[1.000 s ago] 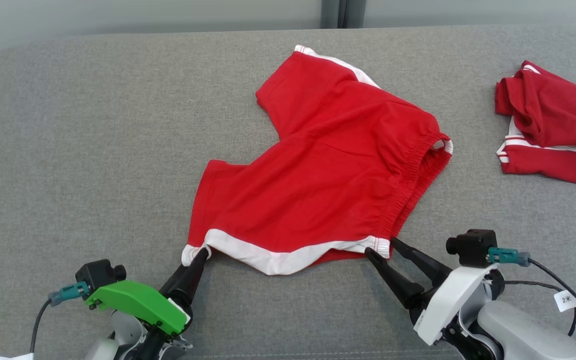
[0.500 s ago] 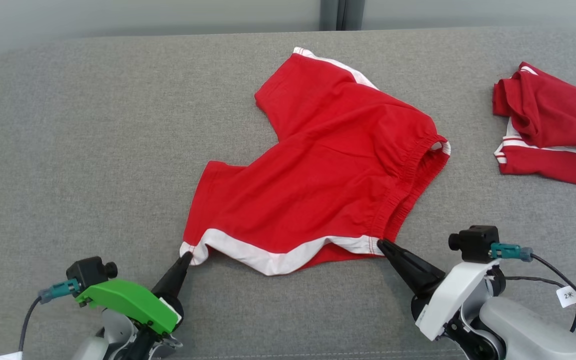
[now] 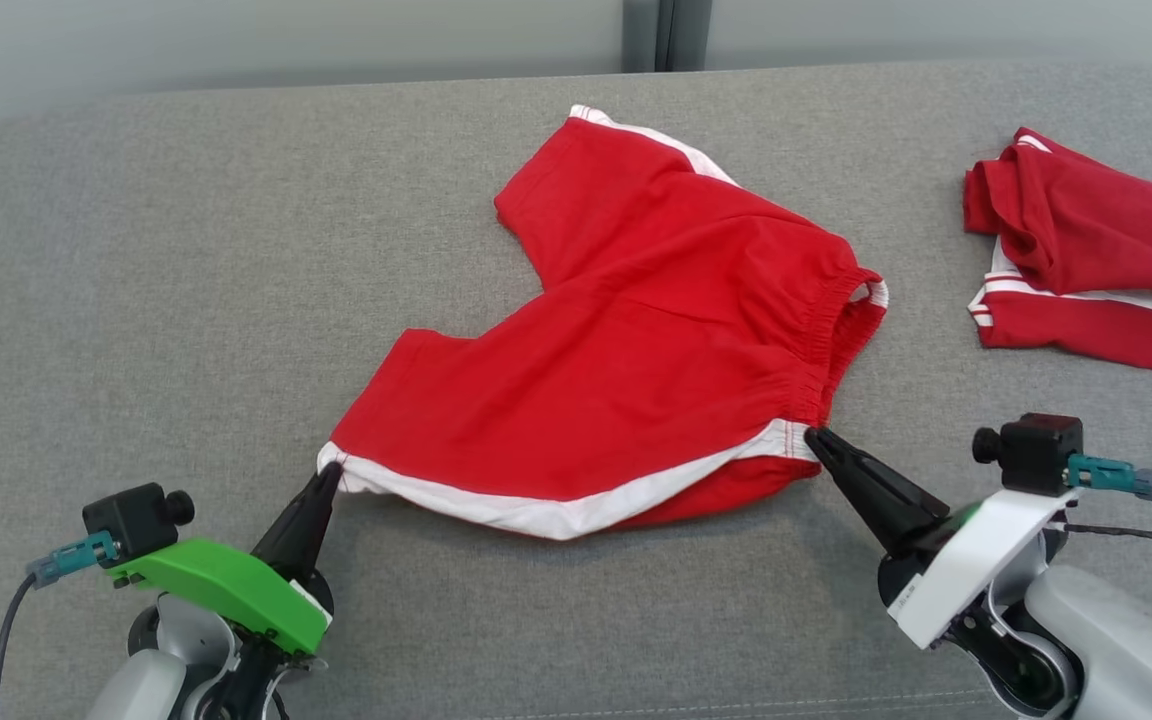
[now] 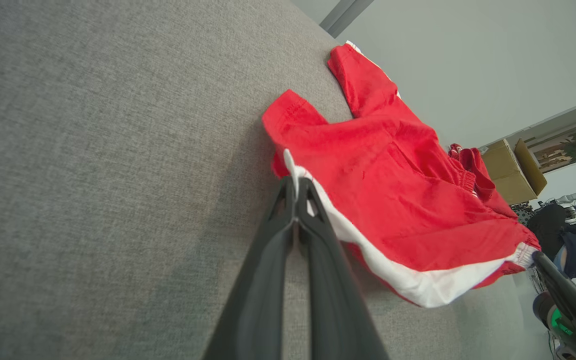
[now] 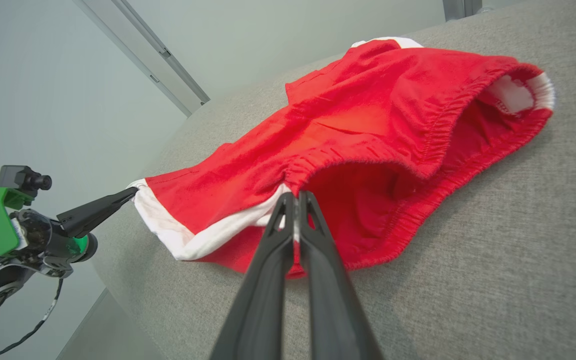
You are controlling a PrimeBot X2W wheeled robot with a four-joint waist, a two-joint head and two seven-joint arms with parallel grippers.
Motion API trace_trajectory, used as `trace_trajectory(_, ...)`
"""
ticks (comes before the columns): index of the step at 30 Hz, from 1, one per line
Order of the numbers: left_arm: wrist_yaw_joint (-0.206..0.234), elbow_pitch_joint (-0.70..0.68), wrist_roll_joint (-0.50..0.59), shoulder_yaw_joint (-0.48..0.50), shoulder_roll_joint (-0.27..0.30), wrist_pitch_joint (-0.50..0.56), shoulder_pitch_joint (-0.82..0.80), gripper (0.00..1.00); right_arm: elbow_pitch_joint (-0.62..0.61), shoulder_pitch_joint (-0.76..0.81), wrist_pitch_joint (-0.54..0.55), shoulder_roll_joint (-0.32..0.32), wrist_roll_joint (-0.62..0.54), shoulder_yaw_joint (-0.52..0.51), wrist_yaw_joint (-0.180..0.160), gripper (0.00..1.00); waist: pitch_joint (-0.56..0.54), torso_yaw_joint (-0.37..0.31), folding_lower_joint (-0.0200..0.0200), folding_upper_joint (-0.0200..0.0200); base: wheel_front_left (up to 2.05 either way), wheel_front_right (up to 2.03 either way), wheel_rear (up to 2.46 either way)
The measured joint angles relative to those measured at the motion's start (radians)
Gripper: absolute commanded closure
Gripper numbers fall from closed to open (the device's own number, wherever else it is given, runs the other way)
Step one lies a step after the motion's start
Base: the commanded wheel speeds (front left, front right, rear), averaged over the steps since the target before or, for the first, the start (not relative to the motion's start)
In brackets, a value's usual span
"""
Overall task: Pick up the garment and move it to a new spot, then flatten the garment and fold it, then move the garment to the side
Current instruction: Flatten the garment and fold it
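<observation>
The left gripper [image 3: 326, 476] and right gripper [image 3: 816, 438] have drawn apart, each clamped on a near corner of the shorts [image 3: 636, 350]. The near edge stretches left-right between them, and the shorts lie mid-worktop [image 3: 186, 300] beyond.

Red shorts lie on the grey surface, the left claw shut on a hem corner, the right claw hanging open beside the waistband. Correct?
No: the right claw is shut on the red shorts at the waistband corner, as the right wrist view shows. The left claw is indeed shut on a hem corner.
</observation>
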Motion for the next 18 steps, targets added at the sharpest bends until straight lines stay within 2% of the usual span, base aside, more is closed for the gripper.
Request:
trace_trajectory(9,0.000,-0.041,0.010,0.001,0.029,-0.014,0.031,1.00,-0.090,0.107,0.000,-0.061,0.006,-0.058,0.000,1.00,0.004,-0.017,0.0000,0.0000,0.00,0.00,0.00)
trace_trajectory(18,0.003,-0.082,0.012,0.002,0.029,-0.027,0.063,1.00,-0.146,0.230,0.000,-0.082,0.007,-0.134,0.000,1.00,0.007,-0.028,0.0000,0.0000,0.00,0.00,0.00)
